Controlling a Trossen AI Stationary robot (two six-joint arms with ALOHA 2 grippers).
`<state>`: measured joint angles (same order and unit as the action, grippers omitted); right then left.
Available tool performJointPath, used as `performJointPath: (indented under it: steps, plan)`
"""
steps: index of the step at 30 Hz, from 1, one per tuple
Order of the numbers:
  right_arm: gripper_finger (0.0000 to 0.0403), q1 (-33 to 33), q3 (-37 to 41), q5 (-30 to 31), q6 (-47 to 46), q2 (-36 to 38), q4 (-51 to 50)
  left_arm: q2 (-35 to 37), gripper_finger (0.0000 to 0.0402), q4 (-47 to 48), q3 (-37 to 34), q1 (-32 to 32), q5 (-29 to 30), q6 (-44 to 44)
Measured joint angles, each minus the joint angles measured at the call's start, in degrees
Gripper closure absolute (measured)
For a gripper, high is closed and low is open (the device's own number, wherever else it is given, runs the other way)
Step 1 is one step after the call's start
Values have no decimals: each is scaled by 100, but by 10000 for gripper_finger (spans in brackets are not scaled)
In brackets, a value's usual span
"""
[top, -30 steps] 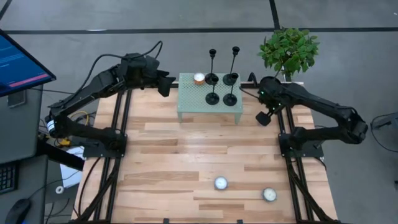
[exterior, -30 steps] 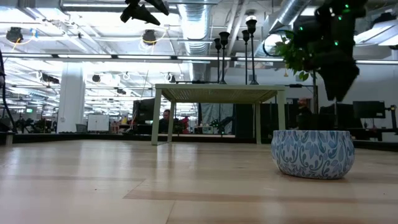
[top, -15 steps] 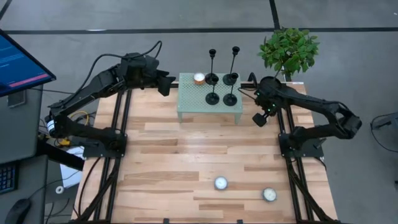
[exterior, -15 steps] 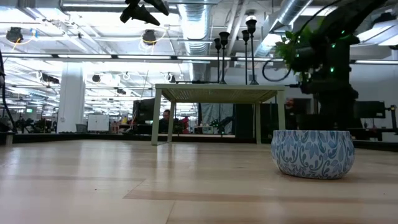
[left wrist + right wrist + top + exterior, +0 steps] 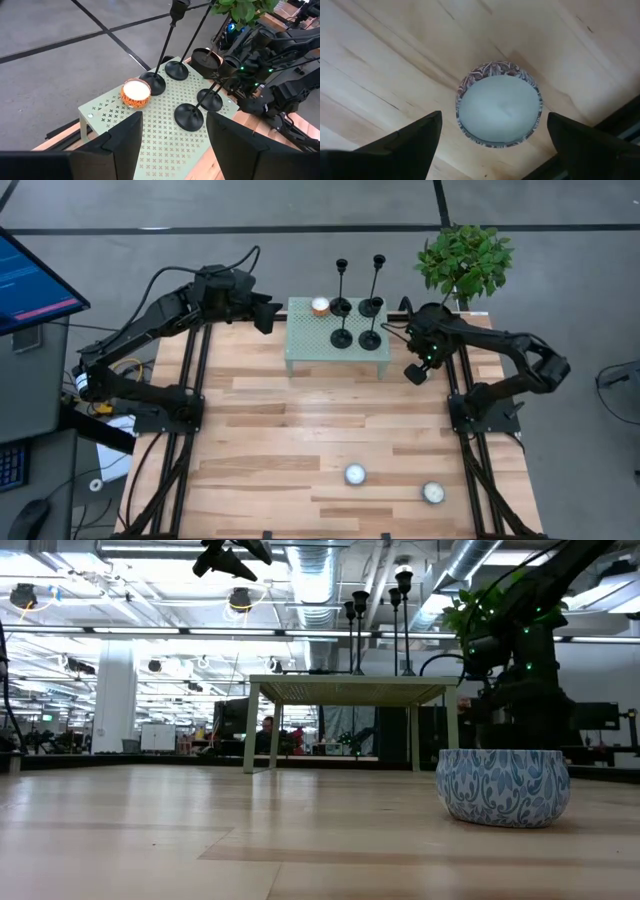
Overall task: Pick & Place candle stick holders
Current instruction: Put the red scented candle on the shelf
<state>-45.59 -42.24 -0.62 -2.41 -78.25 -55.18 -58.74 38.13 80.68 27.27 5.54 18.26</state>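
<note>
- Your left gripper (image 5: 266, 316) is hovering above the table's far-left corner area, just beside the left edge of the green stand and apart from it. Its two fingers (image 5: 116, 146) are spreading partly open with nothing between them.
- A pale green perforated stand (image 5: 318, 346) is sitting at the middle of the table's (image 5: 300, 420) far edge. In the low view it is showing as a small raised platform (image 5: 350, 690) on thin legs.
- An orange-rimmed candle (image 5: 320, 306) is resting at the stand's far edge, left of centre, just beside the nearest tall holder's base.
- All four holders are standing upright on the right half of the stand, their round bases forming a square.
- The tall candle stick holders (image 5: 341, 308) are occupying the stand's far edge, side by side, bases close together.
- The short candle stick holders (image 5: 341, 338) are standing directly in front of them, toward the stand's near edge. From the left wrist camera you are seeing one of their disc bases (image 5: 189, 117) on the perforated top.
- No gripper is touching any holder.
- A white candle in a tin (image 5: 355, 474) is lying near the table's near edge, right of centre.
- Your right gripper (image 5: 414, 372) is hanging low just beside the stand's near-right corner, close to the table's right edge. Its fingers (image 5: 402, 145) are opening wide and gripping nothing. Beyond them a patterned candle tin (image 5: 498, 103) is lying on bare wood; which tin it is, you cannot tell.
- A second candle tin (image 5: 432, 493) is sitting by the near-right corner.
- A leafy green plant (image 5: 463, 260) is standing beyond the table's far-right corner.
</note>
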Motion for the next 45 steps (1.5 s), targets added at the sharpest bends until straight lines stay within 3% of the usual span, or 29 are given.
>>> performJointPath:
  steps: [12,25,39,45]
  plan:
    - [59,-34,0,15,-2,-415,9,0,182,-2,0,0,0,0]
    - [149,-34,-9,20,-4,-403,-50,-1,182,-3,0,0,0,2]
    - [161,-30,4,21,-4,-167,-8,-2,182,-3,0,0,0,2]
    - [185,-108,4,-106,-2,73,-100,-2,182,-3,0,0,-2,2]
